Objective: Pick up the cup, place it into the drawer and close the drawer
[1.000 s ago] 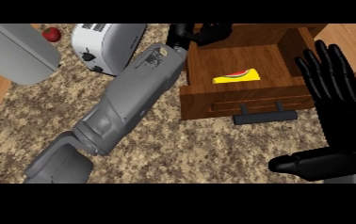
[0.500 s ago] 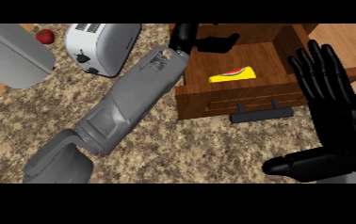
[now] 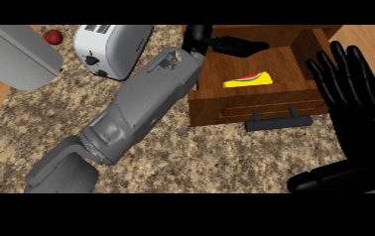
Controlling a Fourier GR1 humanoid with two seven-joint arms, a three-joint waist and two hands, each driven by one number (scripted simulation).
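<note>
The wooden drawer [image 3: 219,108] stands pulled out, its black handle [image 3: 280,122] toward me. On its floor lies a small yellow thing with a red and green mark [image 3: 247,80], which looks like the cup on its side. My left hand [image 3: 233,45] hovers above the drawer's back left corner, fingers stretched to the right and holding nothing, apart from the yellow thing. The grey left forearm [image 3: 147,101] crosses the counter from the lower left. At the right edge my right hand [image 3: 345,84] rests open, fingers up, beside the drawer's right front corner.
A white toaster [image 3: 110,49] stands at the back left, close to the left forearm. To the left of it lies a small red fruit [image 3: 51,36]. A large grey rounded object [image 3: 26,56] fills the far left. The counter [image 3: 212,155] is speckled brown stone.
The left hand's fingers have stretched further right over the drawer's back. The yellow thing lies still in the drawer. The right hand has barely shifted.
</note>
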